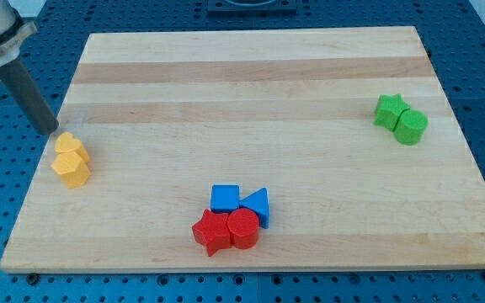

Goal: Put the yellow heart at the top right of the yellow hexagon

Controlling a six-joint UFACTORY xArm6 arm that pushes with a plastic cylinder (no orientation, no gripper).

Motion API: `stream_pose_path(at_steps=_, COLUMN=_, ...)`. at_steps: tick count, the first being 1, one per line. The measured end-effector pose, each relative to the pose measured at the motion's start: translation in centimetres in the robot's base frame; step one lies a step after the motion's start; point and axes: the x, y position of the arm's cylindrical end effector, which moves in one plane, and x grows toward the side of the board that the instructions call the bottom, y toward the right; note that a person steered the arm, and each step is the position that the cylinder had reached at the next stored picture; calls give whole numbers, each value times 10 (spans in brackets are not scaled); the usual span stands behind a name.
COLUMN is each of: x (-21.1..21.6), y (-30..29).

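- Hovering at the desk's (251, 76) left edge, the rod's tip (50, 131) sits just above and to the view's left of the two yellow blocks, apart from them by a small gap.
- No pincer on this arm; only the straight dark rod shows, so there is nothing spread or pressed together to report.
- Yellow pair: one block (67, 144) toward the view's top, the other (73, 168) below it, touching. The upper looks like the yellow heart and the lower like the yellow hexagon, though the shapes are hard to make out.
- Step in hand, by my reading: the approach, no contact yet.
- Next move calls for getting the tip to the left side of the heart and nudging it rightward, so it ends up above and right of the hexagon without dragging the hexagon along.
- Elsewhere: blue cube (224, 198), blue triangle (258, 204), red star (211, 231), red cylinder (243, 227) clustered at bottom centre; green star (390, 110) and green cylinder (410, 127) far right.
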Motion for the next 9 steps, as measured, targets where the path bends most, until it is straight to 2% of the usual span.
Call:
stream_pose_path(at_steps=3, x=-14, y=2)
stream_pose_path(at_steps=7, x=19, y=2)
stream_pose_path(at_steps=9, x=20, y=15)
